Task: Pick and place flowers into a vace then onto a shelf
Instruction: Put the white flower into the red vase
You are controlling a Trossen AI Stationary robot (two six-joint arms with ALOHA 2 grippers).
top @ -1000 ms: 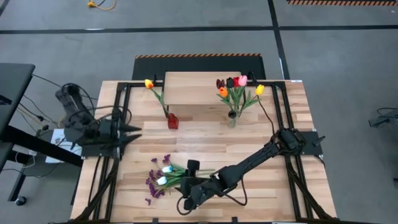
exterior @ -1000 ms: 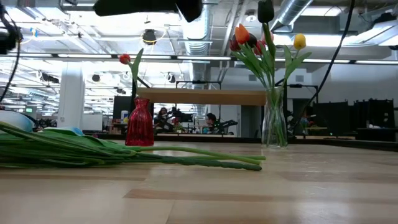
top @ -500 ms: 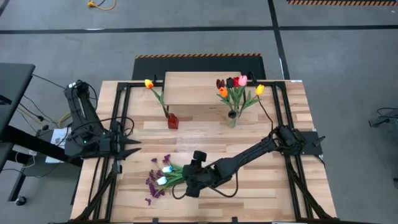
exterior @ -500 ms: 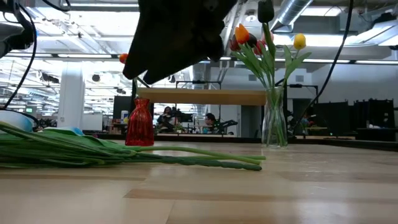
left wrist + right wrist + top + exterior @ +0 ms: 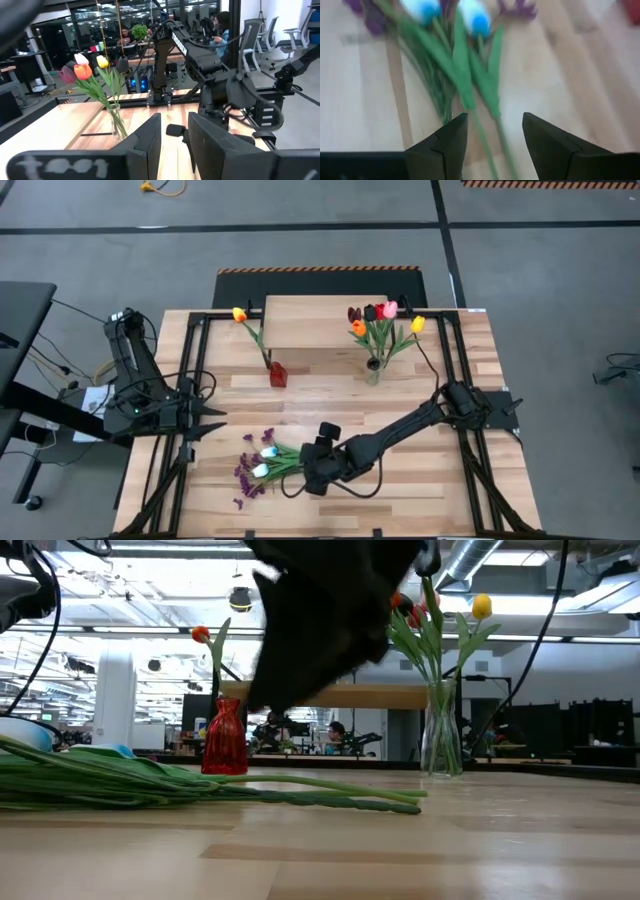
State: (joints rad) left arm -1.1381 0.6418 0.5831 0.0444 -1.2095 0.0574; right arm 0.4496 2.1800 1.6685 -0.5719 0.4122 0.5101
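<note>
I have the right gripper (image 5: 491, 132) hovering over the flowers (image 5: 262, 463) lying loose on the near-left bench (image 5: 420, 480), jaws released astride their stems. The left gripper (image 5: 174, 137) waits at the bench's left edge, jaws narrowly parted, grasping nothing.
</note>
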